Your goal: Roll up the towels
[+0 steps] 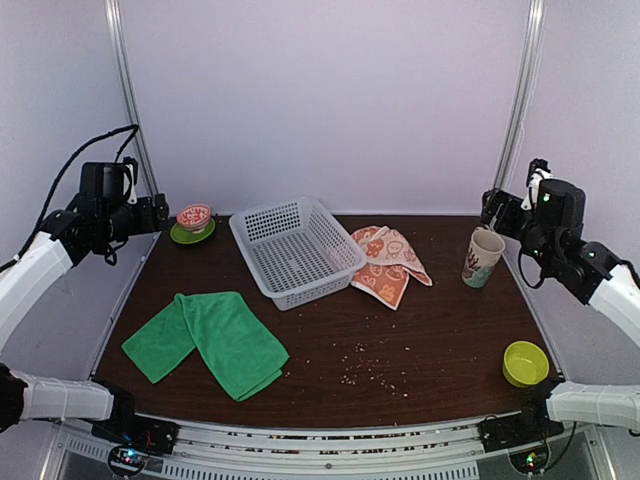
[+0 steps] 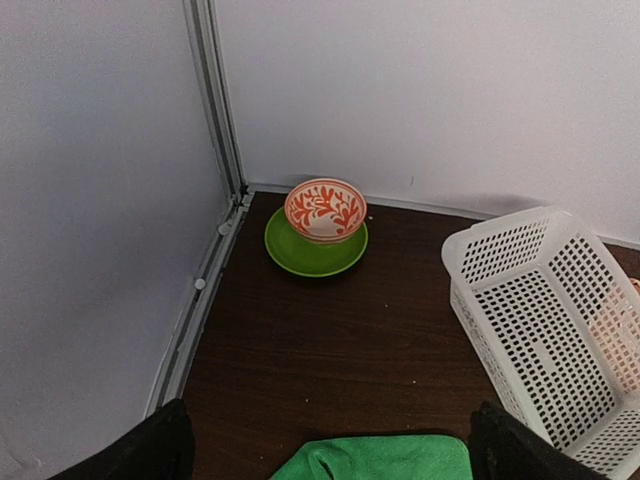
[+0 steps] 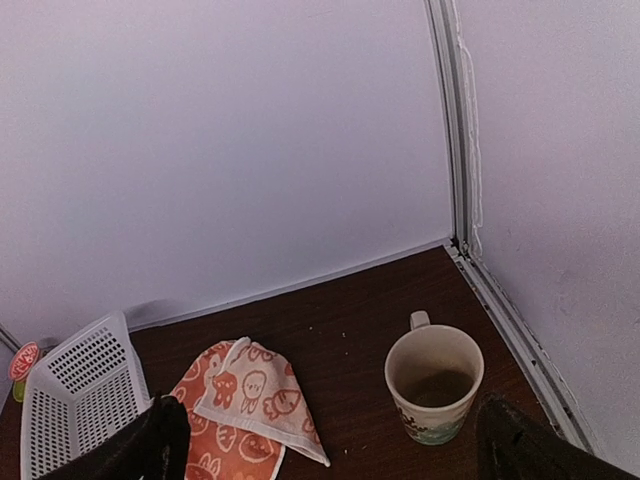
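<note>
The green towel (image 1: 207, 340) lies loosely folded on the front left of the table; its far edge shows at the bottom of the left wrist view (image 2: 385, 458). The orange towel (image 1: 388, 263) with white cartoon prints lies crumpled right of the basket; it also shows in the right wrist view (image 3: 245, 407). My left gripper (image 2: 325, 450) hangs open and empty high above the table's back left. My right gripper (image 3: 330, 445) hangs open and empty high above the back right, near the mug.
A white mesh basket (image 1: 296, 248) stands at the back centre. An orange patterned bowl (image 1: 194, 216) sits on a green saucer (image 1: 191, 234) at the back left. A mug (image 1: 483, 257) stands at the back right, a small yellow-green bowl (image 1: 525, 362) front right. Crumbs dot the table (image 1: 440, 330).
</note>
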`<action>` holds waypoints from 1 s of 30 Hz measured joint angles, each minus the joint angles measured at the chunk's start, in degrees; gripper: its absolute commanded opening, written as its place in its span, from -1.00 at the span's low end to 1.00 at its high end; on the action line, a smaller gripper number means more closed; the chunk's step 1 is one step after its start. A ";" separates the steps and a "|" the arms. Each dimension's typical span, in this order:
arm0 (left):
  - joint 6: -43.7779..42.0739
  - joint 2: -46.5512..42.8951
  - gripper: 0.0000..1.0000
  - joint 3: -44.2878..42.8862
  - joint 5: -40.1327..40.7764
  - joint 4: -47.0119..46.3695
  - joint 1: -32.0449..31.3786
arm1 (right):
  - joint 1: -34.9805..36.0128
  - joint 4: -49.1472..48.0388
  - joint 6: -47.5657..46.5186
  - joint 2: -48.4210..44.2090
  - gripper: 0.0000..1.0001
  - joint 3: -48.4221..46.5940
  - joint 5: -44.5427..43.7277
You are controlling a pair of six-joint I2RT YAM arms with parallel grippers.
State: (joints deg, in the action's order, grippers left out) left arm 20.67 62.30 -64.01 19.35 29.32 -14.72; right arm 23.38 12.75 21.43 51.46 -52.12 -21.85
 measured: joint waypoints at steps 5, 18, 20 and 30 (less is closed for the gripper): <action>0.59 -0.42 0.96 0.55 -1.22 0.26 0.22 | 2.91 2.03 -0.35 2.91 0.89 -0.68 1.73; 0.96 -5.40 0.94 4.24 -9.35 -2.29 0.50 | 10.19 2.91 6.86 34.84 -0.08 -7.45 15.28; 1.05 -4.96 0.93 4.24 -10.29 -2.34 0.52 | 11.04 3.39 7.78 40.57 -0.04 -8.76 17.40; 1.44 -0.72 0.91 3.45 -13.90 -1.16 0.55 | 16.94 8.11 4.22 54.62 0.08 -19.56 20.46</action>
State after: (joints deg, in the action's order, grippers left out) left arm 22.11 61.58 -60.55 5.45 28.16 -14.17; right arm 40.32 20.86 25.65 106.08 -71.68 -1.39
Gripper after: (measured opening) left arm 0.957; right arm 0.535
